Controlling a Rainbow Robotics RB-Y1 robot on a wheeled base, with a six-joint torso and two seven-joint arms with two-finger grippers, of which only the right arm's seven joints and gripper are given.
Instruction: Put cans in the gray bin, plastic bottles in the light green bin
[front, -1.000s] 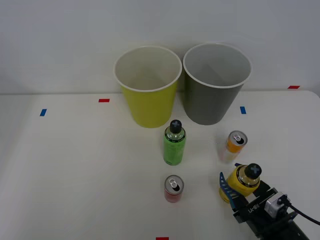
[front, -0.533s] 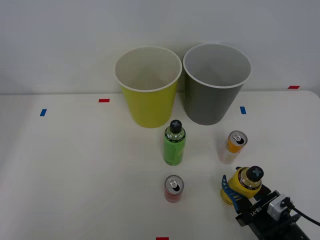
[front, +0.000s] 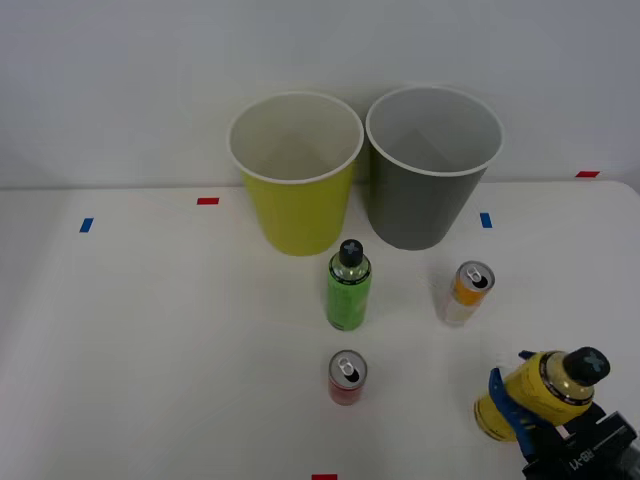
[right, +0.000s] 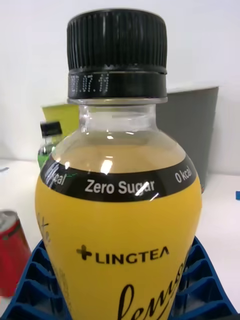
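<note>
My right end effector (front: 525, 415) has the yellow bottle (front: 545, 392) clamped between its blue fingers (right: 35, 280), tilted, in the lower right of the front view. Green bottle (front: 348, 286) stands mid-frame, red can (front: 347, 377) below it, orange can (front: 467, 292) to its right. Light green bin (front: 296, 172) and gray bin (front: 432, 166) sit side by side up top on the surface (front: 160, 330).
</note>
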